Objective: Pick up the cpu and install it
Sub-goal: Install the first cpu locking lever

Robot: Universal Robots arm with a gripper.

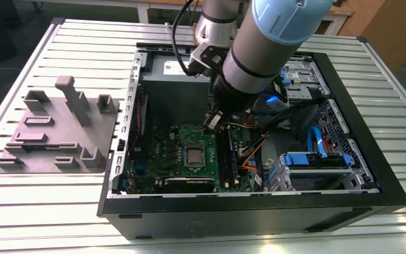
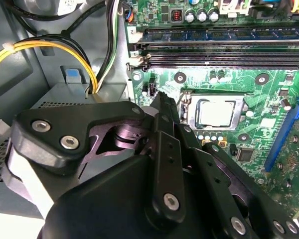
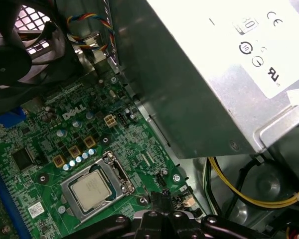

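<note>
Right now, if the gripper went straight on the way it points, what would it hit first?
Probably the motherboard, on the strip beside the socket, not the cpu seated in it. The gripper tip hangs over that strip in both wrist views, though depth is unclear.

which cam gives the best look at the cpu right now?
First wrist view: the cpu shows whole, unobstructed and evenly lit. The second wrist view also shows it whole, but glare washes out its top. The exterior view shows it as a small pale square on the motherboard.
</note>
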